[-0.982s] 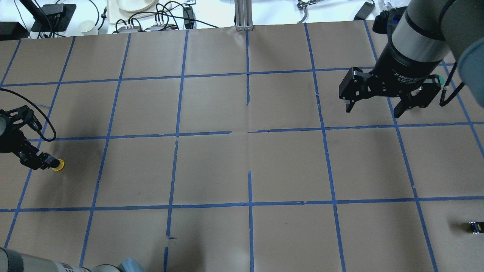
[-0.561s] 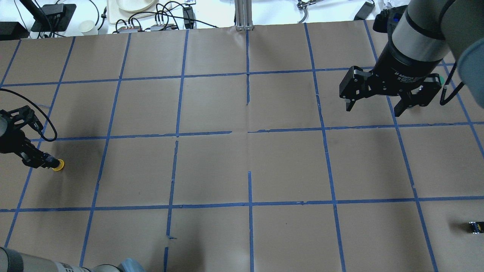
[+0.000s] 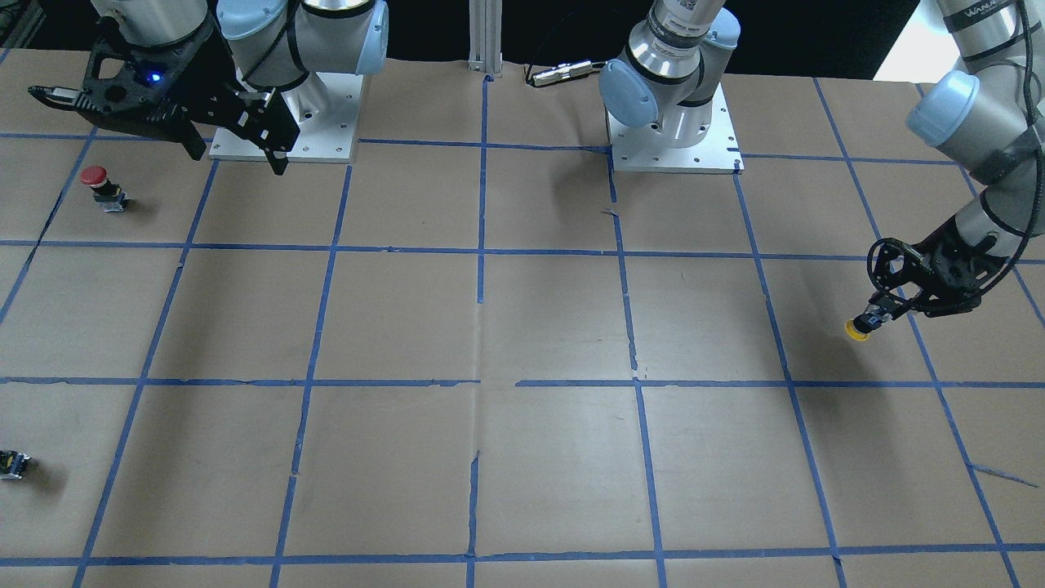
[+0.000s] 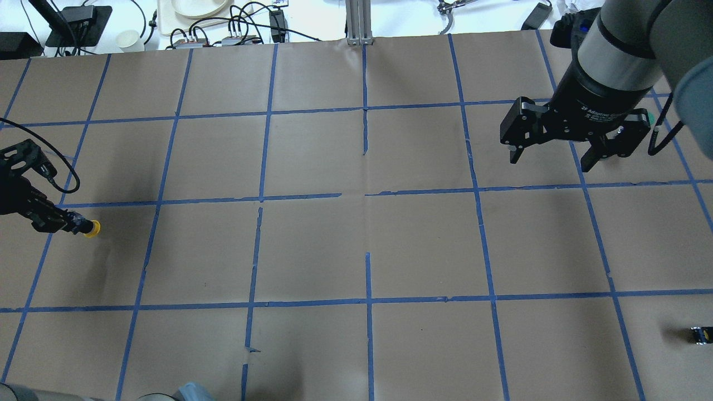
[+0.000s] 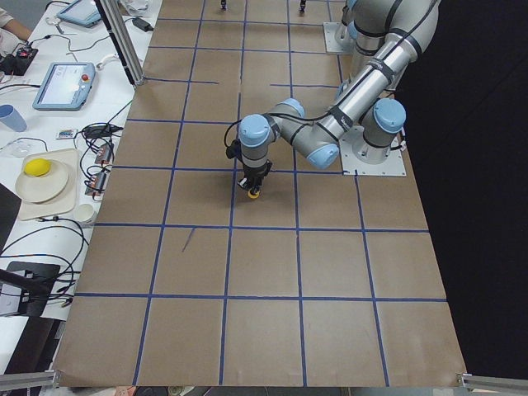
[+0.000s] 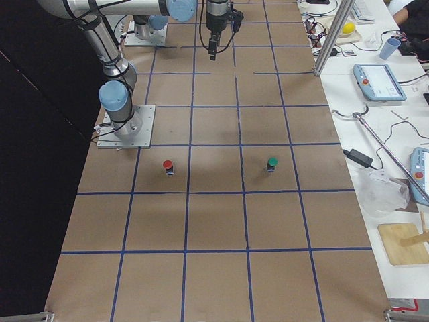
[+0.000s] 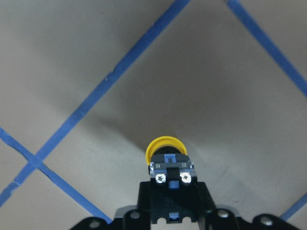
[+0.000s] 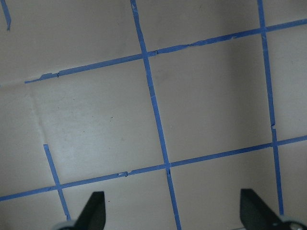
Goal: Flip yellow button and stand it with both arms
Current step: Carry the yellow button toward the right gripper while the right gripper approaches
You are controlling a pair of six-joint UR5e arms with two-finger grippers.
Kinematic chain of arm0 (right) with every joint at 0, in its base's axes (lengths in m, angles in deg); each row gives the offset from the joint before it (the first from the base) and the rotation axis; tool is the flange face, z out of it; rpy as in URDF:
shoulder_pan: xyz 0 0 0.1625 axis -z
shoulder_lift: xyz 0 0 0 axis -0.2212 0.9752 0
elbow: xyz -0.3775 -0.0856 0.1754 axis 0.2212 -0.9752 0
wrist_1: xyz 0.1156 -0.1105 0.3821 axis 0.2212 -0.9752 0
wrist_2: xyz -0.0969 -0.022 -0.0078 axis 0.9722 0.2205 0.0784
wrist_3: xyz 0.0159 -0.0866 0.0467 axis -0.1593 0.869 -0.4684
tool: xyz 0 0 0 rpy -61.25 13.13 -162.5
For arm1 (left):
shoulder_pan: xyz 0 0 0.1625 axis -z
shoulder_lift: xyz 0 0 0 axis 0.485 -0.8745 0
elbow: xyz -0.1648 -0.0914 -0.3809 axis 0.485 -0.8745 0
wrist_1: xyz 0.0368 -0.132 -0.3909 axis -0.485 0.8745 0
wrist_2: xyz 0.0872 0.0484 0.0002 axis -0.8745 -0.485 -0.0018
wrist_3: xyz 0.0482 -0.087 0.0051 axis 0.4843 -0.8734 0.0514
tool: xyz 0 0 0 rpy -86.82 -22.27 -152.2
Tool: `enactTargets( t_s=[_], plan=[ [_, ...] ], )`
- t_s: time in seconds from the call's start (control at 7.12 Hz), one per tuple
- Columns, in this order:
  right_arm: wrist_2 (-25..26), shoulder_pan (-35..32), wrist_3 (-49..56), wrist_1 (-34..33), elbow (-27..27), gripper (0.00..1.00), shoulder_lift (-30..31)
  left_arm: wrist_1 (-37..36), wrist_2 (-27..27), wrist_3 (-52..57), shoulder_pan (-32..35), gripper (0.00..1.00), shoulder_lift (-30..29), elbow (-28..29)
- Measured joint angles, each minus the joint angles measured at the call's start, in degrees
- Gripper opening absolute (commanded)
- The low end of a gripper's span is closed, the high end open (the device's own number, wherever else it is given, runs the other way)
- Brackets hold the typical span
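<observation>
My left gripper (image 4: 69, 224) clamps yellow button (image 4: 91, 228) by body, cap outward, near left edge of table (image 4: 312, 250). My right gripper (image 4: 550, 161) spread wide, empty, well apart. Advise: carry centreward, level, cap exposed for handover.

- Red-capped button (image 3: 95, 183) stands upright on the desk (image 3: 539, 327).
- Green-capped button (image 6: 272, 164) stands well apart from it.
- Small dark block (image 4: 699, 334), perhaps yellow-spotted, lies near the desk's edge.

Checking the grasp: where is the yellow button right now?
Far left of the overhead view: the yellow button is clamped in the left gripper, cap pointing right, just below a blue tape line.
</observation>
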State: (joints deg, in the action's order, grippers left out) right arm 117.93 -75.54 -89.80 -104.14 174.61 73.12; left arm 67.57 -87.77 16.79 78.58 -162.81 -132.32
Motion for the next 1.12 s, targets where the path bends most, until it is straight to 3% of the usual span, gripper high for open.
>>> enactTargets(
  t_s=[0.28,0.56,0.84,1.12],
  plan=[
    [-0.23,0.04,-0.55,-0.08,-0.06,1.00,-0.21,9.35,8.13,-9.74,8.33,0.27,3.85,4.95],
    [-3.08,0.21,-6.31,0.48,-1.30,1.00,-1.65,17.44,13.08,-29.50,21.45,0.27,4.59,14.39],
    [-14.09,0.51,-18.83,3.08,-6.12,1.00,-5.68,25.88,24.37,-47.17,29.81,0.27,5.03,21.14],
    [-28.15,3.01,-30.71,10.71,-12.51,1.00,-9.65,30.23,38.57,-57.23,33.09,0.25,5.80,22.35]
  ],
)
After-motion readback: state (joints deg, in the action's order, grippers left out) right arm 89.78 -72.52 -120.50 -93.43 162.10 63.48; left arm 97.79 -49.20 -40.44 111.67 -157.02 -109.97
